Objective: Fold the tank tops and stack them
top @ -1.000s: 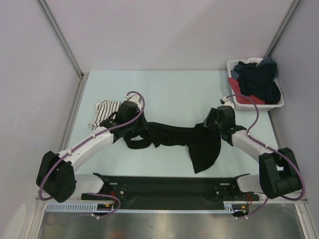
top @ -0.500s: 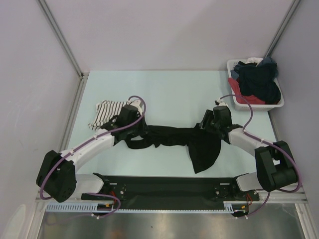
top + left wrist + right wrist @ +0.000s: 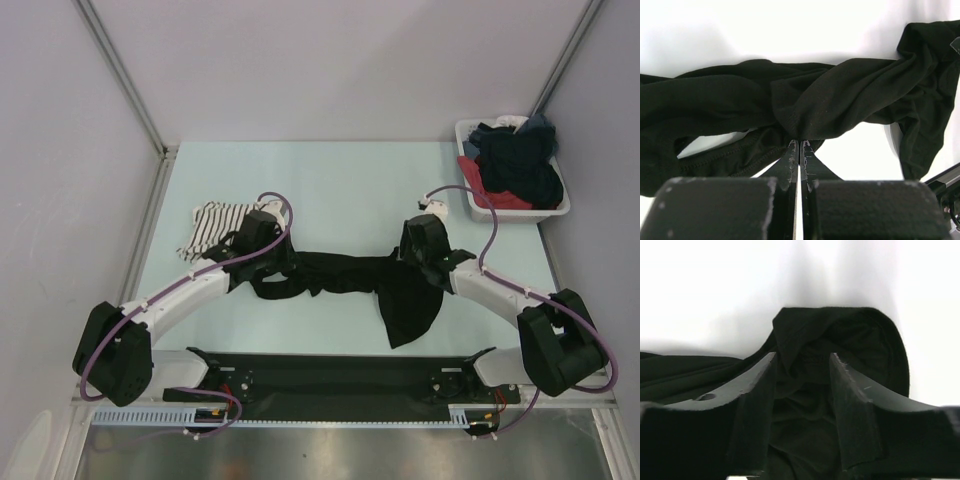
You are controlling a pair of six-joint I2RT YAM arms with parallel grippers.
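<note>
The black tank top lies stretched and bunched across the middle of the table between my two grippers, with a wider flap toward the front right. My left gripper is shut on its left end; in the left wrist view the jaws pinch a twisted fold of the black fabric. My right gripper is open over the right end, its fingers straddling a raised fold of the black top. The striped tank top lies crumpled at the left, just behind my left gripper.
A white basket of dark and red clothes stands at the back right corner. Walls close the table on the left, back and right.
My right gripper has turned slightly above the black top's right end. The left gripper moved slightly and stays shut on the fabric.
</note>
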